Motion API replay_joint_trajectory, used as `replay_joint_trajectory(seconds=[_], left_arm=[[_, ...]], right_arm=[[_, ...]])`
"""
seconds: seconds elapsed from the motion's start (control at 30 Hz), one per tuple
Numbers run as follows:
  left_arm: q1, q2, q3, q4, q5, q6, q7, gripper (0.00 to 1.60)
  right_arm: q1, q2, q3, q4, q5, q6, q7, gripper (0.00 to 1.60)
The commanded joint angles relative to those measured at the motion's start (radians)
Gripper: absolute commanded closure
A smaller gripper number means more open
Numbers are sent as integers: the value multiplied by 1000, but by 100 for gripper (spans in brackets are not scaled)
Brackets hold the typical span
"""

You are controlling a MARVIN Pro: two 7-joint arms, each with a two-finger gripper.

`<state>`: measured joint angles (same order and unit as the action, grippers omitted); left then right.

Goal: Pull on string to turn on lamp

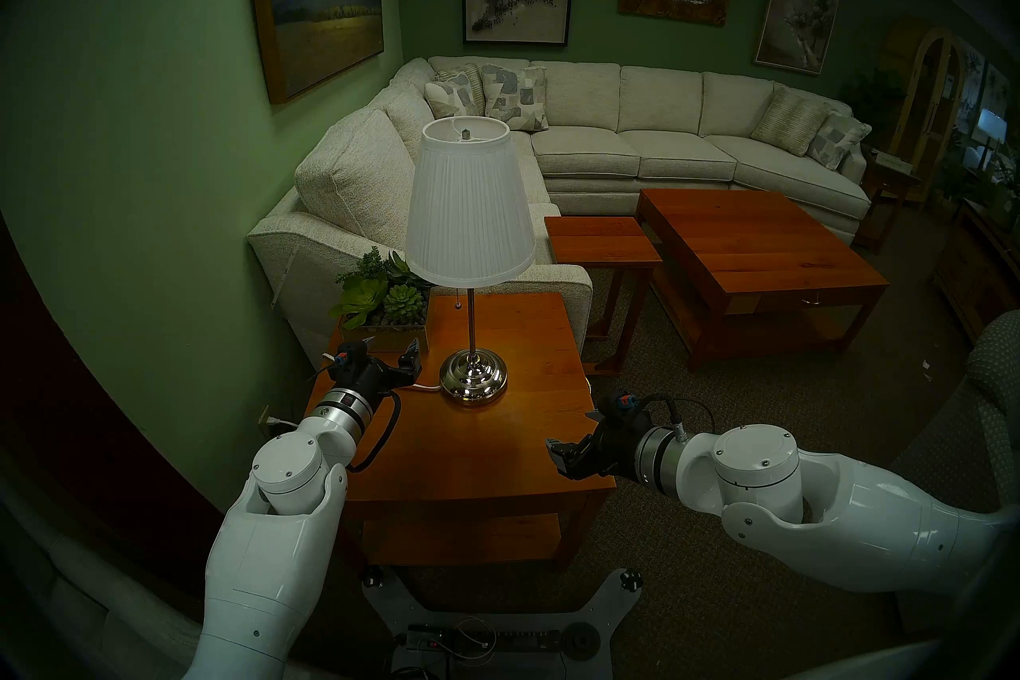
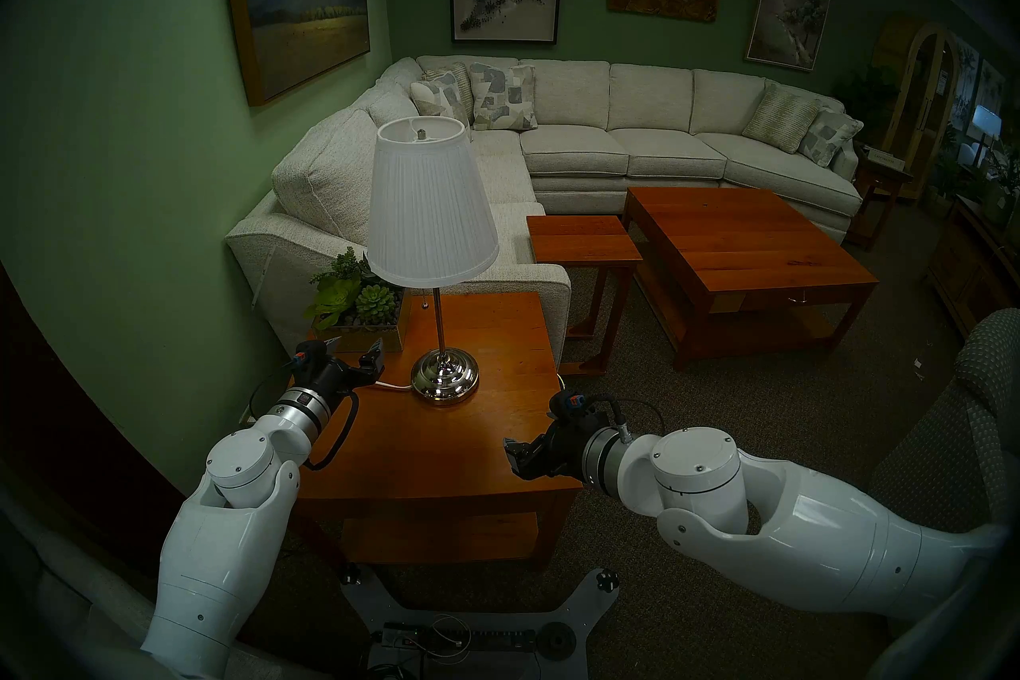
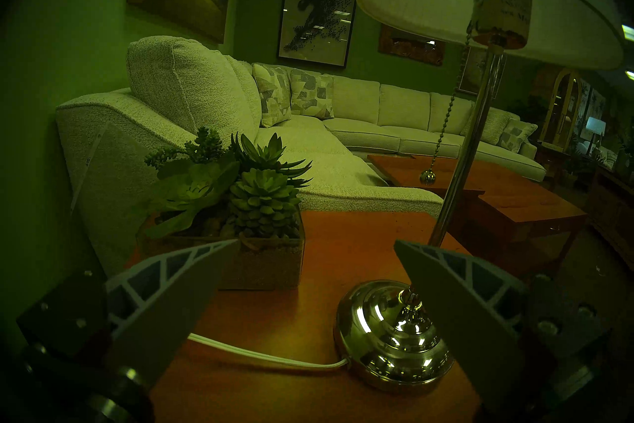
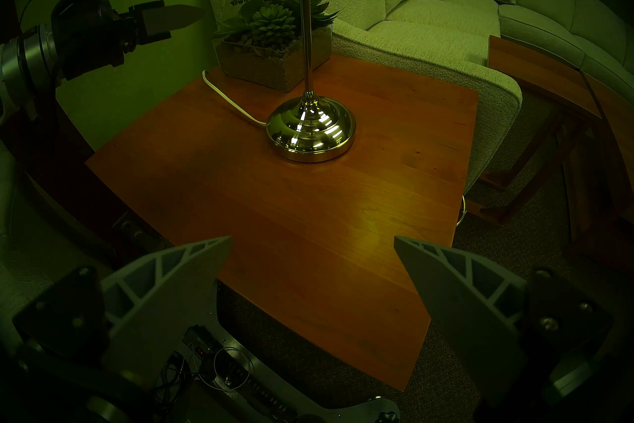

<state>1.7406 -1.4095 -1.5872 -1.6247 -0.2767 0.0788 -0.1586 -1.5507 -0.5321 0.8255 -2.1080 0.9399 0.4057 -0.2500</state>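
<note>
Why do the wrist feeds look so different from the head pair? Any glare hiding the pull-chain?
Both wrist views carry a heavy green-yellow cast and are dim; the head views are dim but closer to neutral. Glare sits mainly on the lamp base. The string stays sharp in the left wrist view, thin and faint in the head views. All four have dark fisheye rims.

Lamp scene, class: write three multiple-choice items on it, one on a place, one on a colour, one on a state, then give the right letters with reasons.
1. Where does the pull chain hang?
A. Beside the lamp pole, under the shade
B. Coiled on the table
C. Over the planter

2. What colour is the shade?
A. Red
B. White
C. Black

3. How is the left hand?
A. Shut on the chain
B. Shut on the cord
C. Open, holding nothing

Key: 1 A, the left wrist view shows the chain dropping from the socket beside the pole. 2 B, the pleated shade is white. 3 C, its fingers stand apart, holding nothing.
</note>
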Motion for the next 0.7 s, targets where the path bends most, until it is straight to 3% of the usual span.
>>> replay_joint_trajectory(seconds=[0.0,0.67], left_arm=[[-79,-13,6,-14,-9,-7,-1,0],[-143,-33,86,-6,28,-28,47,0]], right_arm=[[15,-1,15,-19,1,-6,0,0],[15,-1,15,-19,1,-6,0,0]])
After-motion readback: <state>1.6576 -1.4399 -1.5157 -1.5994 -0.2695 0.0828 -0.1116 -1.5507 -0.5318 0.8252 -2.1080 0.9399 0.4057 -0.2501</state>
